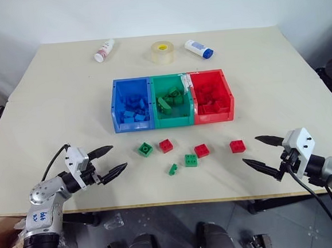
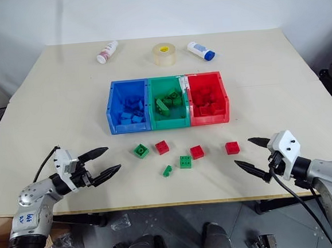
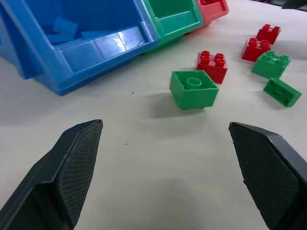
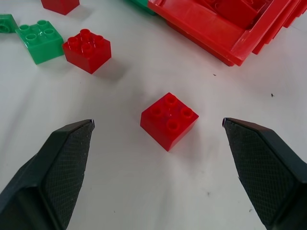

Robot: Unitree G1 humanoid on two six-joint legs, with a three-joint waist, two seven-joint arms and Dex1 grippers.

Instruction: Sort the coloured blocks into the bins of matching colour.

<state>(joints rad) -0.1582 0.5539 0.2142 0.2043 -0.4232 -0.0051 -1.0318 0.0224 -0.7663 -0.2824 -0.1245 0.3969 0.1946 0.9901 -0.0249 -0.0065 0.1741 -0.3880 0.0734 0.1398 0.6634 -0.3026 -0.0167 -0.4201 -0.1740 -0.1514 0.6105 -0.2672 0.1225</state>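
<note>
Both wide open and empty: left end effector (image 1: 108, 160) and right end effector (image 1: 262, 152), flanking six loose blocks (image 1: 202, 150) before the bins (image 1: 174, 122), poised for pickup.

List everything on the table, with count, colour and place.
Rectangular open-top plastic bins: three in a row mid-table; blue, green, red; each holds blocks of its own colour.
Loose studded plastic bricks in front of the bins: three red; three green.
Small white bottles: two at the far edge, one white-capped, one blue-capped.
Clear tape roll: one, between the bottles.
Left tool: open, empty, near the green brick.
Right tool: open, empty, near the rightmost red brick.
</note>
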